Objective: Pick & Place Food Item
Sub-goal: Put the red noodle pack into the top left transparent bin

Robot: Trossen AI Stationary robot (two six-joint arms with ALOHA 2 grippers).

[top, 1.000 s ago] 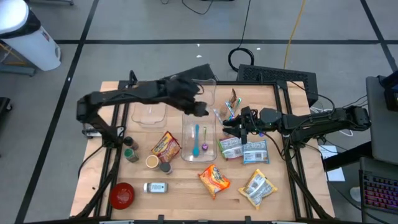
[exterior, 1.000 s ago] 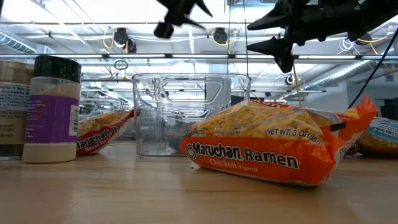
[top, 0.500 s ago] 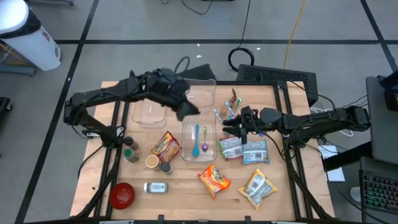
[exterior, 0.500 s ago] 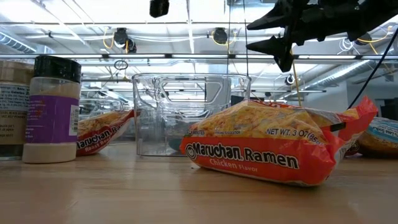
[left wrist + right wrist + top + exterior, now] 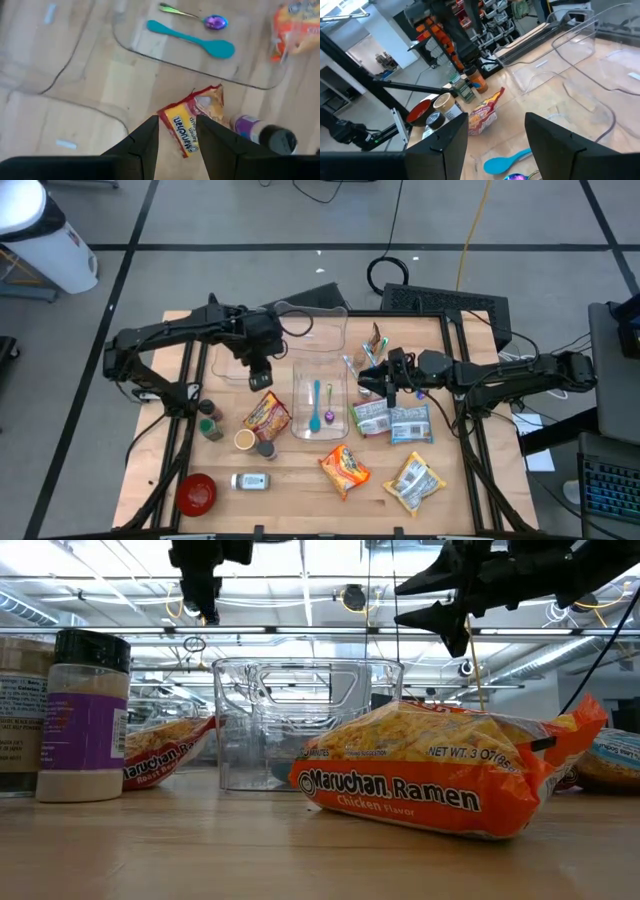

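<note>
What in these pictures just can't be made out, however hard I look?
- Low view: the left gripper is cut off by the top edge, so its arm is unseen.
- Low view: the ramen packet in front hides what lies behind it on the table.
- High view: labels on the small jars are too small to read.
- Left wrist view: the ramen packet below is partly hidden by that gripper's fingers.
</note>
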